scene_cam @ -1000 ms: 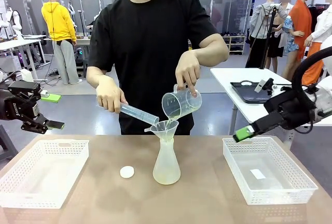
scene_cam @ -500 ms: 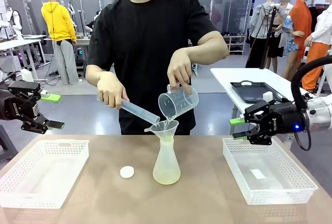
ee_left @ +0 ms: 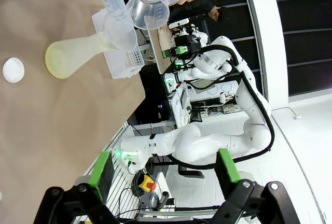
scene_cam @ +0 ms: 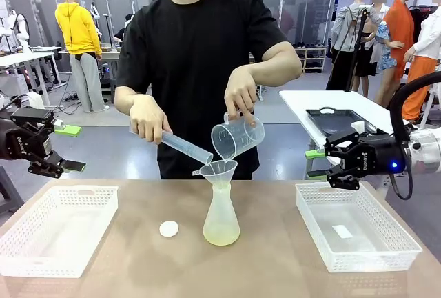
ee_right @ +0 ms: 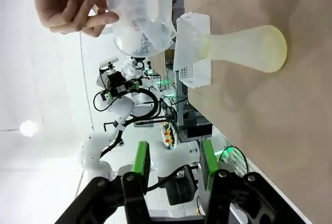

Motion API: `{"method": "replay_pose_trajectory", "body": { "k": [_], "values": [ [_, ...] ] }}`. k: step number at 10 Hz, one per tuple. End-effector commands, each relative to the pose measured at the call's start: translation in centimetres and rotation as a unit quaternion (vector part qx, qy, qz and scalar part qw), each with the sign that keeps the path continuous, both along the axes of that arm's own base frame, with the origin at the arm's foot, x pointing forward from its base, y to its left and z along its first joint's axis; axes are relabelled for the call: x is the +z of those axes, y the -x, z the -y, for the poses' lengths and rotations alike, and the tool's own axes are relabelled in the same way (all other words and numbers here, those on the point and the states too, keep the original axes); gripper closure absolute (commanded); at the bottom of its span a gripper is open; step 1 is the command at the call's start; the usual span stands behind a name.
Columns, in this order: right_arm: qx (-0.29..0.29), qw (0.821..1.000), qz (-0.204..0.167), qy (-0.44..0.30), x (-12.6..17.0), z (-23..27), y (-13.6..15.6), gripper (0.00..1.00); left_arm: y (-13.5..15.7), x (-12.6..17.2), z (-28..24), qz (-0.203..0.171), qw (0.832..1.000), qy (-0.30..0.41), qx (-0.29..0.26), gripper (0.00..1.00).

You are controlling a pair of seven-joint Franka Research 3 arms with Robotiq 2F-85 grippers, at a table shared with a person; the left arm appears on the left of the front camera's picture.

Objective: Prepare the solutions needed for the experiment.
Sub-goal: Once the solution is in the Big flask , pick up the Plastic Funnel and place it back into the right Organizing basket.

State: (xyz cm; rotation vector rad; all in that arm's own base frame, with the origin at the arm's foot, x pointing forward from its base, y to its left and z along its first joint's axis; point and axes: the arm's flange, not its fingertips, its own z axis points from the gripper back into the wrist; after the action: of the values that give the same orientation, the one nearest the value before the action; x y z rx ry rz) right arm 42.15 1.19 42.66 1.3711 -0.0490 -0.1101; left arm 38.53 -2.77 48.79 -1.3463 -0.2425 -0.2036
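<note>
- Front view: the person tilts the beaker over the funnel so that liquid drains into the conical flask mid-desk. The solution pools pale yellow-green at its base.
- Left wrist view: my left end effector gapes wide and empty, well back from the pour.
- Right wrist view: my right end effector is half open, holds nothing, and faces the flask.

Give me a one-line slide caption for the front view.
A person tips a beaker over the funnel on a flask holding a little yellow-green solution.
</note>
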Motion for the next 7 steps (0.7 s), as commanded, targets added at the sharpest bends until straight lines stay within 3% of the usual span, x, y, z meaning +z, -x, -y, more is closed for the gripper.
{"method": "replay_pose_trajectory", "body": {
  "k": [1, 2, 3, 4, 5, 6, 7],
  "values": [
    [-0.018, 1.000, 0.008, -0.014, 0.11, -0.45, -0.06, 0.49, -0.02, 0.26, 0.03, 0.003, 1.000, 0.009, -0.002, 0.00],
    [-0.029, 0.999, 0.025, -0.033, 0.24, -0.53, -0.13, 0.49, -0.02, 0.26, 0.03, 0.003, 1.000, 0.009, -0.002, 0.00],
    [-0.032, 0.999, 0.015, -0.033, 0.44, -0.53, -0.08, 0.49, -0.02, 0.26, 0.03, 0.003, 1.000, 0.009, -0.002, 0.00],
    [-0.037, 0.998, 0.015, -0.038, 0.59, -0.47, -0.05, 0.30, -0.02, 0.26, 0.03, 0.003, 1.000, 0.009, -0.002, 0.00],
    [-0.039, 0.998, 0.012, -0.041, 0.61, -0.47, -0.02, 0.29, -0.02, 0.26, 0.03, 0.003, 1.000, 0.009, -0.002, 0.00],
    [-0.040, 0.998, 0.011, -0.042, 0.59, -0.55, -0.02, 0.10, -0.02, 0.26, 0.03, 0.003, 1.000, 0.009, -0.002, 0.00],
    [-0.039, 0.998, 0.011, -0.040, 0.56, -0.63, -0.06, 0.09, -0.02, 0.26, 0.03, 0.003, 1.000, 0.009, -0.002, 0.00]
  ]
}}
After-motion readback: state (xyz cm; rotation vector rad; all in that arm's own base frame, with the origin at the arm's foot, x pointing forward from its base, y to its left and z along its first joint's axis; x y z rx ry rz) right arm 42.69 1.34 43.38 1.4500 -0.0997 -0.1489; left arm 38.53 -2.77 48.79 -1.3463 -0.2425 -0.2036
